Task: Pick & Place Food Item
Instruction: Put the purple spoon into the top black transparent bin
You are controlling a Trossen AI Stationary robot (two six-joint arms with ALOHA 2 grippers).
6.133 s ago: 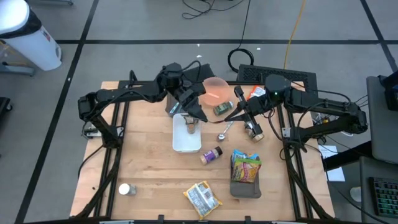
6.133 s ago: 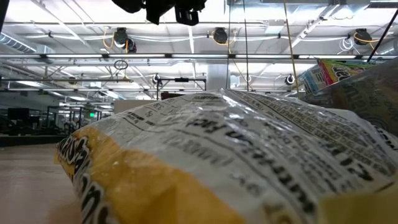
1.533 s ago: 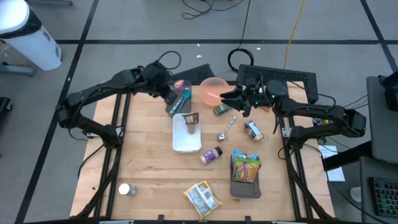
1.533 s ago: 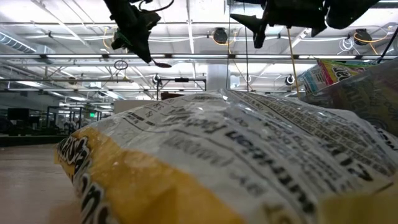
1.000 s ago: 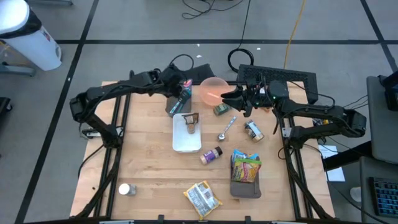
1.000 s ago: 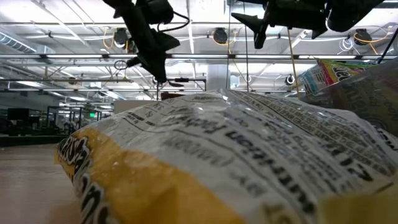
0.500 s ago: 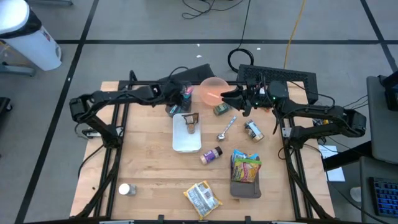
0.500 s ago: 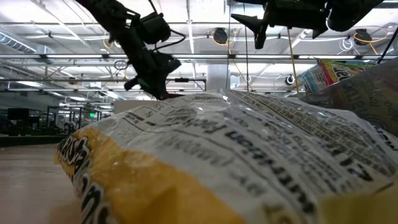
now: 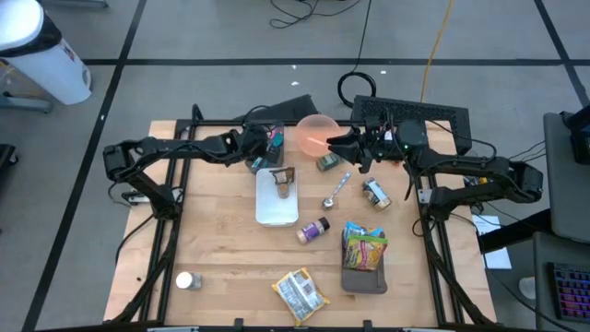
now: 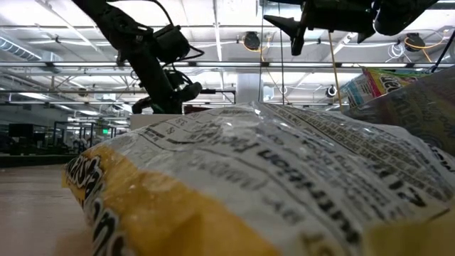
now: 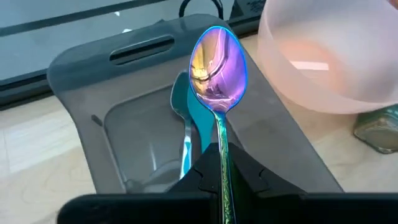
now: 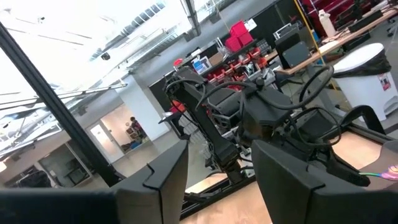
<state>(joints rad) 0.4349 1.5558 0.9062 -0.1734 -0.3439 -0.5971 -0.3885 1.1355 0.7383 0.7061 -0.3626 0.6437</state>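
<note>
My left gripper [image 11: 222, 163] is shut on an iridescent purple-gold spoon [image 11: 216, 65] and slants down over a grey bin [image 11: 93, 68] at the table's far side. In the high view this gripper [image 9: 263, 148] is at the bin [image 9: 258, 159]. A teal utensil [image 11: 200, 127] and a silver spoon [image 11: 185, 134] lie in the bin. A pink bowl [image 9: 318, 134] stands just right of it. My right gripper [image 9: 335, 144] hangs open and raised beside the bowl, nothing between its fingers [image 12: 163, 171]. My left gripper pinches the spoon's handle [image 11: 222, 149] between its two fingers. The handle runs along the fingers and the spoon's bowl sticks out ahead of the fingertips. The fingers slant down from the table's left. The spoon is lifted clear, its bowl above the bin's inside.
A white tray [image 9: 269, 214] with a brown item [image 9: 284, 182] lies mid-table. Near it are a silver spoon [image 9: 335, 192], a can [image 9: 375, 192], a green jar [image 9: 329, 162], a spice jar [image 9: 313, 229], a snack bag [image 9: 364, 247] and a chip bag [image 9: 300, 293].
My left gripper has come down toward the grey bin with the spoon, rolling about its own line as it sank. The spoon stays in the shut fingers.
</note>
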